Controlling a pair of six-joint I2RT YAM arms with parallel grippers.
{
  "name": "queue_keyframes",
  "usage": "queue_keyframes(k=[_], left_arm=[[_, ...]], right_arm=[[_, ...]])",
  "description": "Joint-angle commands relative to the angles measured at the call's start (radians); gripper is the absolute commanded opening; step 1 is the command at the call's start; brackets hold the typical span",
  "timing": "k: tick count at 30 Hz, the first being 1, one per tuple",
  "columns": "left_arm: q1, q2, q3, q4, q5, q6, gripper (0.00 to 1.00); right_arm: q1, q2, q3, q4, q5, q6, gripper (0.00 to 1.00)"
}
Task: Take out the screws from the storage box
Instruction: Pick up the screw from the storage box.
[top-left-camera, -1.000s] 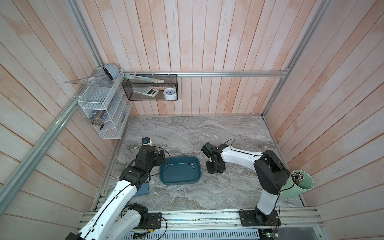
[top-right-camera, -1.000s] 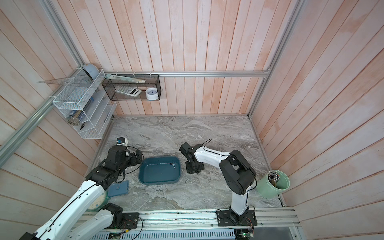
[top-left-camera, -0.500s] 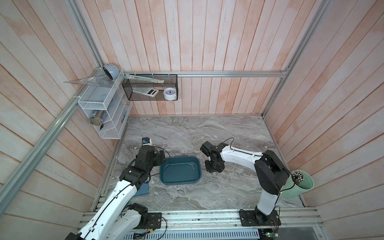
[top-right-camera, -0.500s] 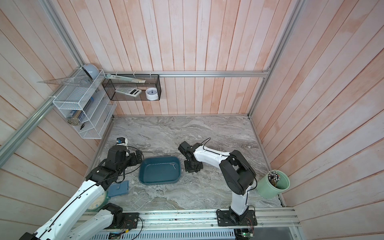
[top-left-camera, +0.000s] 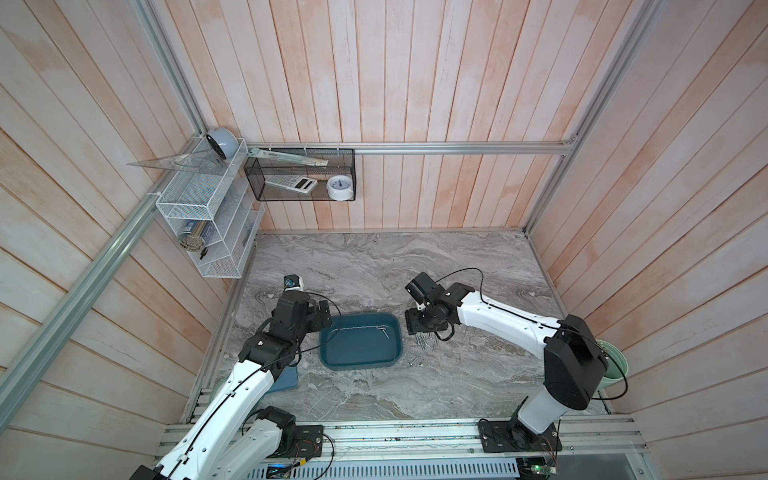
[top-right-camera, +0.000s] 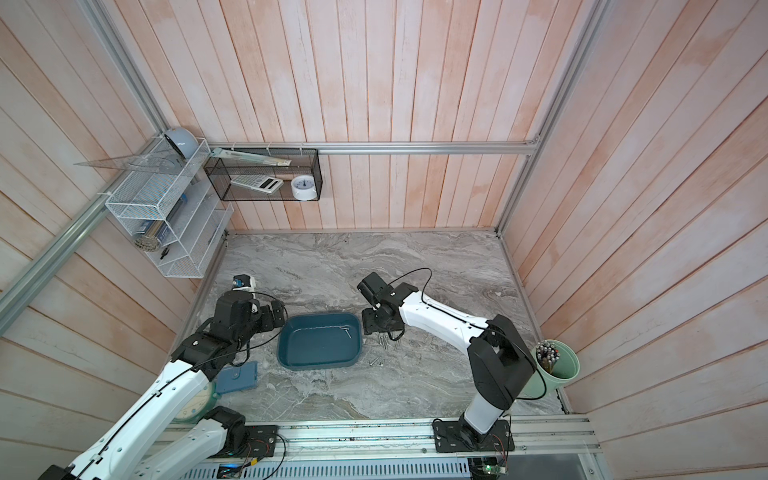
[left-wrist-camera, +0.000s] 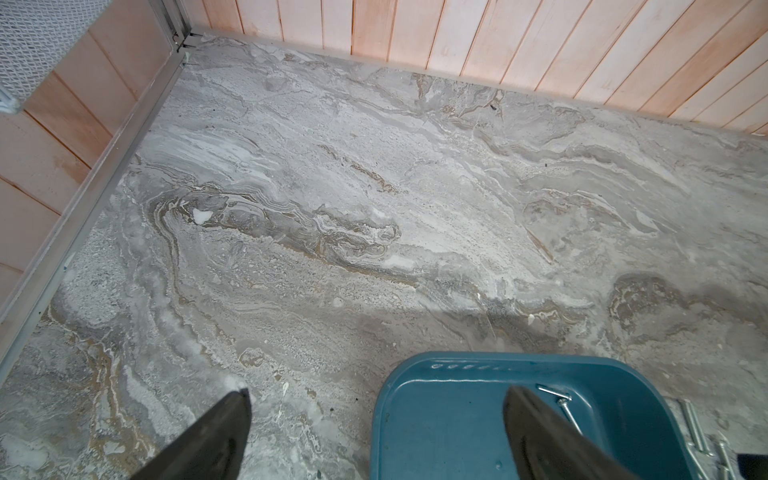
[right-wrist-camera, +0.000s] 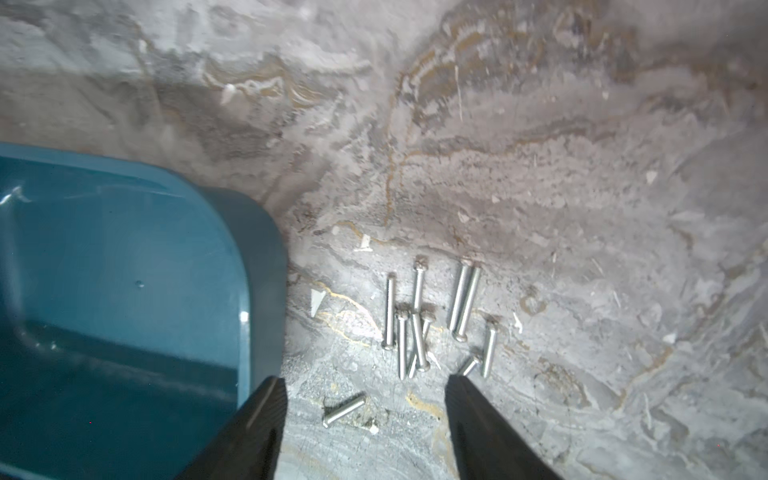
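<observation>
Above screws (right-wrist-camera: 419, 328), right claw (right-wrist-camera: 363, 380) pointing down, parted

A pale green cup (top-right-camera: 562, 381) of rods (top-right-camera: 547, 354) stands well apart from the right pincer (top-right-camera: 379, 332); a black mesh basket (top-right-camera: 262, 176) hangs far beyond it.

In the box (top-left-camera: 353, 351), far right corner: two screws (left-wrist-camera: 554, 392). Out on the counter (top-left-camera: 374, 270), just off the box's right edge: ten more by my count. One box, one cup (top-right-camera: 561, 374) of rods, two wall baskets (top-left-camera: 299, 195), one calculator (top-left-camera: 291, 183), one white clock (top-left-camera: 340, 188).
</observation>
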Motion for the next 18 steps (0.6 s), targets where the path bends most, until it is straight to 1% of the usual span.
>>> queue_keyframes(k=[1, 5, 6, 10, 13, 18], left_arm=[[0.004, -0.014, 0.017, 0.001, -0.015, -0.001, 1.00], [0.003, -0.019, 0.016, 0.002, -0.021, -0.001, 1.00], [0.003, -0.021, 0.015, 0.004, -0.023, -0.001, 1.00], [0.005, -0.027, 0.010, 0.006, -0.023, -0.002, 1.00], [0.003, -0.027, 0.011, 0.006, -0.023, -0.001, 1.00], [0.004, -0.024, 0.013, 0.006, -0.024, -0.001, 1.00]], right_arm=[[0.032, 0.004, 0.051, 0.055, -0.002, -0.014, 0.66], [0.095, 0.067, 0.135, 0.041, 0.019, -0.048, 0.56], [0.110, 0.092, 0.164, 0.023, 0.032, -0.053, 0.53], [0.154, 0.179, 0.265, -0.060, 0.103, -0.059, 0.45], [0.165, 0.237, 0.316, -0.105, 0.099, -0.059, 0.42], [0.166, 0.342, 0.393, -0.184, 0.054, -0.063, 0.37]])
